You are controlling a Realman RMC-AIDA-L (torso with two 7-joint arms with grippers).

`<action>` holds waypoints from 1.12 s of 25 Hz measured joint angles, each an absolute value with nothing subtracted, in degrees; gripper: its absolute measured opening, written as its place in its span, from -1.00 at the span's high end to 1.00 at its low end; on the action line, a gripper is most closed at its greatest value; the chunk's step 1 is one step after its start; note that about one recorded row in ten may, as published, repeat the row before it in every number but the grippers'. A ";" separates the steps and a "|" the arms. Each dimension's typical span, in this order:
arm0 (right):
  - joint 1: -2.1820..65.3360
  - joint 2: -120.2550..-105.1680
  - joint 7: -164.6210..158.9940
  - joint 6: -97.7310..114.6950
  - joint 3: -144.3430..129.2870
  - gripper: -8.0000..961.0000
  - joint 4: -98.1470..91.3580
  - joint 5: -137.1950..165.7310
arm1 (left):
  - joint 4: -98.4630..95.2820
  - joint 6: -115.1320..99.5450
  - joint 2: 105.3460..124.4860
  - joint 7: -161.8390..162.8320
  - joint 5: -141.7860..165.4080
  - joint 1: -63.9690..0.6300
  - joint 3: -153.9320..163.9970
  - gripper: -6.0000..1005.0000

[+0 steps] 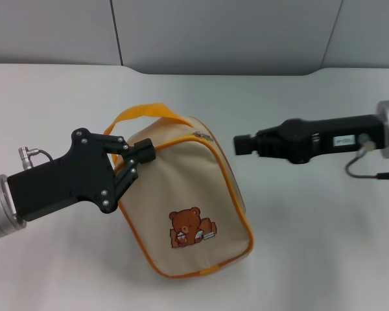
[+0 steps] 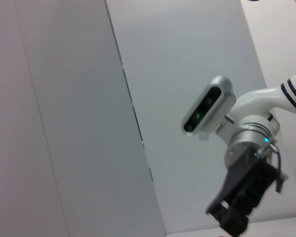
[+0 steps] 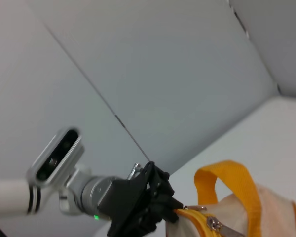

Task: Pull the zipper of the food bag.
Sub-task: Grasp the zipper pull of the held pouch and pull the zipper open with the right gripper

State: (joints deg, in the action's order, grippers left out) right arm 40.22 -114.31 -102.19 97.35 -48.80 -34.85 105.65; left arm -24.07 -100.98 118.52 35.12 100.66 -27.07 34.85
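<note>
Left fingers point(image 1: 142, 157) pinching 1 food bag point(image 1: 188, 201); right gripper point(image 1: 241, 144) apart.

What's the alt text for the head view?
The left gripper is shut on the top edge of the food bag on the white table. The right gripper hovers beside it, near the zipper.

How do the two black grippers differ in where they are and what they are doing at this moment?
The left gripper is at the beige canvas food bag, its fingers closed on the bag's orange-piped top corner; the right gripper hangs in the air beside the bag, touching nothing. The left reaches in from the bag's left, the right points at it from the opposite side, near the small silver zipper pull. Both are black, on silver wrists.
</note>
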 joint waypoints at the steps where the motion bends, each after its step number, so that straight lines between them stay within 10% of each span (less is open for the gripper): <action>1: 39.49 -114.24 -99.46 98.11 -48.35 0.97 -36.13 105.59 | -24.14 -101.06 118.51 34.83 100.72 -27.13 34.90 0.93; 10: 37.76 -114.67 -83.95 98.92 -48.40 0.97 -42.30 106.28 | -25.53 -101.34 118.43 34.57 101.17 -28.67 36.58 0.93; 17: 40.05 -115.19 -80.20 97.69 -49.57 0.53 -44.50 109.16 | -25.92 -101.42 118.48 34.58 101.08 -28.85 37.44 0.93; 28: 48.99 -112.12 -90.64 99.81 -49.98 0.50 -42.00 116.45 | -26.56 -101.75 118.48 34.60 101.17 -28.93 37.44 0.93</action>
